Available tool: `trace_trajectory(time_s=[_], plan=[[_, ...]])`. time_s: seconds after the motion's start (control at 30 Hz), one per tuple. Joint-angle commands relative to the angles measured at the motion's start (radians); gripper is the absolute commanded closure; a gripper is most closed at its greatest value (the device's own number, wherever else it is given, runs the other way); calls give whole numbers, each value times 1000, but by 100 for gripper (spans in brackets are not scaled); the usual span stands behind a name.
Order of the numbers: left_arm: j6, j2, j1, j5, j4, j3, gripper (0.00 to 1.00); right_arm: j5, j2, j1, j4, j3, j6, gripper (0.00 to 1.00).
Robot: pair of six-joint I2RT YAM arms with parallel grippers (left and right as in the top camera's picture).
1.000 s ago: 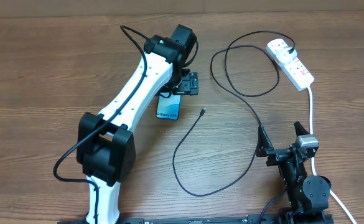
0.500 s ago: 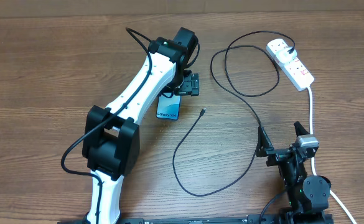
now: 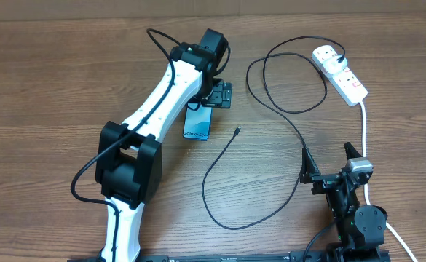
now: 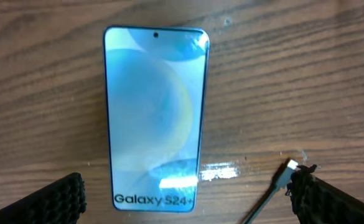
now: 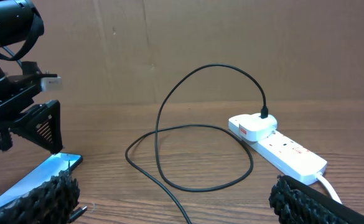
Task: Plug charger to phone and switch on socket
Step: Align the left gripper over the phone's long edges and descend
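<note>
The phone (image 3: 197, 124) lies flat on the table, blue screen up with "Galaxy S24+" text; it shows whole in the left wrist view (image 4: 155, 115). My left gripper (image 3: 216, 96) hovers over the phone's far end, open, fingers either side of it, not touching. The charger's black cable (image 3: 220, 164) loops across the table; its connector tip (image 3: 238, 130) lies just right of the phone and shows in the left wrist view (image 4: 290, 167). Its plug sits in the white socket (image 3: 341, 73), which also shows in the right wrist view (image 5: 281, 146). My right gripper (image 3: 332, 159) is open and empty at the near right.
The socket's thick white cord (image 3: 364, 131) runs down the right side past my right arm to the table's front edge. A brown cardboard wall (image 5: 231, 37) stands behind the table.
My left arm has shifted slightly, its gripper moving a little toward the far side over the phone. The phone, cable and right arm have not moved.
</note>
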Motion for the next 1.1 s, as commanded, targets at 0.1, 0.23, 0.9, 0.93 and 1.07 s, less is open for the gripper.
trace_trajectory(time_s=[0.1, 0.23, 0.9, 0.93, 1.07], plan=[[30, 24, 31, -10, 44, -56, 0, 5, -10, 4, 5, -10, 3, 0], [23, 24, 30, -13, 58, -64, 0, 5, -10, 4, 5, -10, 3, 0], [14, 36, 30, -33, 123, -117, 0, 5, -10, 4, 5, -10, 3, 0], [14, 42, 30, -32, 124, -117, 1, 5, -10, 4, 5, -10, 4, 0], [10, 83, 30, -32, 126, -117, 0, 5, -10, 4, 5, -10, 4, 0]])
